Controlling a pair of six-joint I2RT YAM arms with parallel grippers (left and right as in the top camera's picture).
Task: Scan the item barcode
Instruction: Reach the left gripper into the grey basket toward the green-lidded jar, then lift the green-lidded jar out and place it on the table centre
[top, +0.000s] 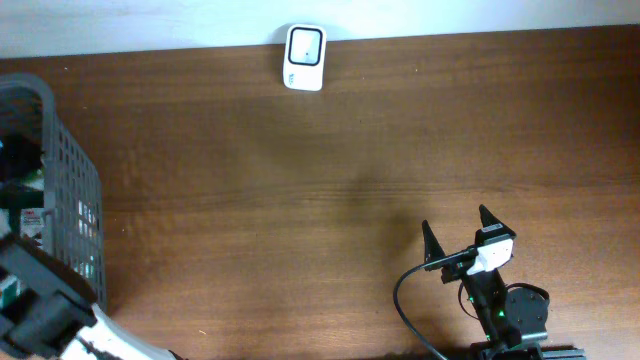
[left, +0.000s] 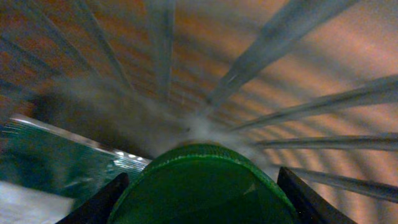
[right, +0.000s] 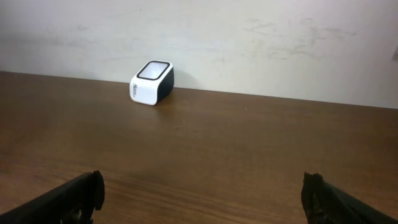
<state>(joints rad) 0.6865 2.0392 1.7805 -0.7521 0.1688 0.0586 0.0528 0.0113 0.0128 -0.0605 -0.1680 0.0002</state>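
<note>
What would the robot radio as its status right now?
Left gripper straddling green item in basket, grip unconfirmed. Right gripper open, empty. Scanner by wall, nothing in the way.

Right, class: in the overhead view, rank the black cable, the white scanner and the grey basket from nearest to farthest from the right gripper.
From the right gripper:
1. Black cable, beside its arm.
2. White scanner, back edge.
3. Grey basket, far left.

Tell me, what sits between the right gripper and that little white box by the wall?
Nothing: only bare wooden table lies between the right gripper and the white box, plain in the overhead and right wrist views.
</note>
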